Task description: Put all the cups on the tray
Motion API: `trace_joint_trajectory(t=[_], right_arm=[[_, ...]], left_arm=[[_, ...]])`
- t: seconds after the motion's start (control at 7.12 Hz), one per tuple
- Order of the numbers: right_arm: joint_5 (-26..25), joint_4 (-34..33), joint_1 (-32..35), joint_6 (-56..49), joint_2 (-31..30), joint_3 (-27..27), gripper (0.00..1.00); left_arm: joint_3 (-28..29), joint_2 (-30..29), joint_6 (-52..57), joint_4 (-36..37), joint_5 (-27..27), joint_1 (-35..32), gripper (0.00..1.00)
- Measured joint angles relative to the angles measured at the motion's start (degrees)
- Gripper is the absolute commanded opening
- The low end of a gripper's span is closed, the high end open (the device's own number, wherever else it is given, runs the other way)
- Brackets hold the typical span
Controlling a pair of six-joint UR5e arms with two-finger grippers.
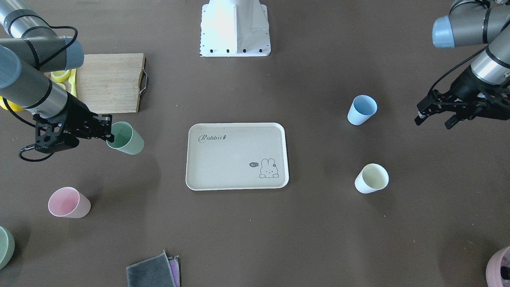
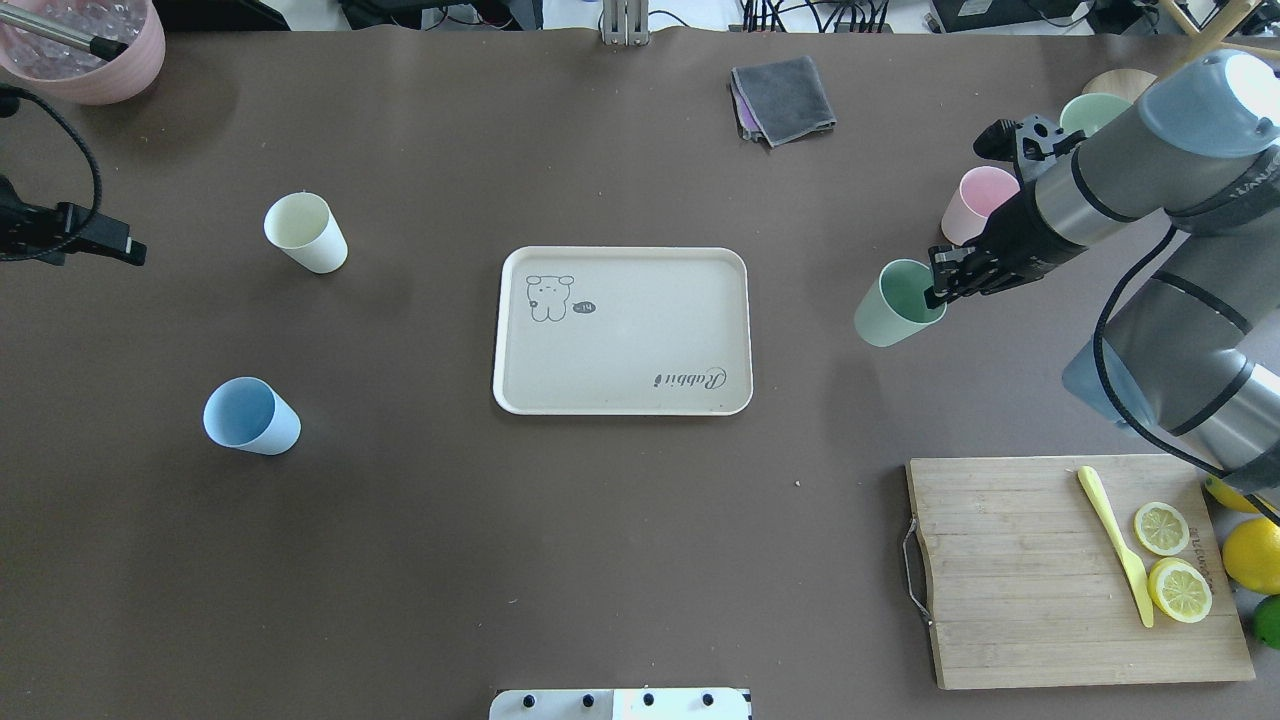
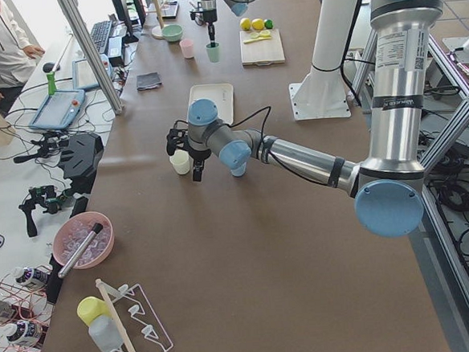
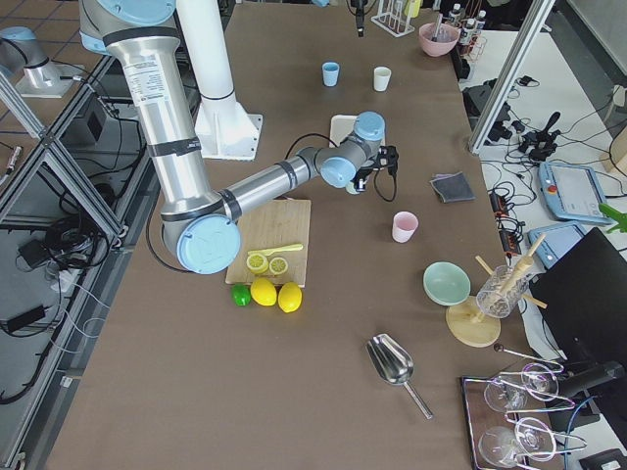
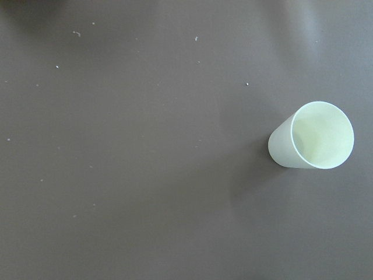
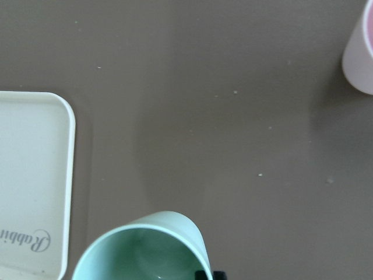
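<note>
The mint green cup (image 6: 148, 248) fills the bottom of the right wrist view, its open mouth facing the lens. The right gripper (image 1: 108, 133) is at that cup's rim. As far as the overhead view shows, its fingers are pinched on the rim wall on the side away from the tray (image 1: 235, 157). Whether the cup's base rests on the table (image 1: 255, 239) is hard to tell from these angles. The cup is near the tray's short edge but apart from it, with bare table between them.

Further out on the same side, the pink cup (image 1: 68, 202) stands upright by itself. The wooden cutting board (image 1: 109, 81) lies on the robot's side of the right gripper, with lemon slices (image 2: 1160, 528) on it. A sage-green dish (image 1: 4, 246) shows at the table's edge, and a folded grey cloth (image 1: 153, 271) lies at the operators' edge.

On the tray's other side, the left gripper (image 1: 433, 122) hangs over the table with its fingers spread apart, holding nothing. The light blue cup (image 1: 361, 109) is the one nearest to it. The cream-yellow cup (image 1: 371, 178) stands beyond that, upright on the table. All four cups are off the tray.
</note>
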Motion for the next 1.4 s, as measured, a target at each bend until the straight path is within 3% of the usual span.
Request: trace_joint_trajectory(t=[0.56, 0.98, 1.4], right_arm=[[-4.8, -0.3, -6.1, 10.0, 6.6, -0.5, 0.00], [-7.2, -2.9, -8.2, 12.2, 9.8, -0.9, 0.00], [-8.0, -3.2, -9.2, 13.5, 10.4, -1.0, 0.00]], left_arm=[[-0.9, 0.5, -5.0, -2.7, 5.9, 12.7, 0.97], [-2.7, 3.9, -4.6, -3.0, 6.9, 16.2, 0.97], [-3.6, 5.8, -4.8, -3.0, 7.0, 17.2, 0.32]])
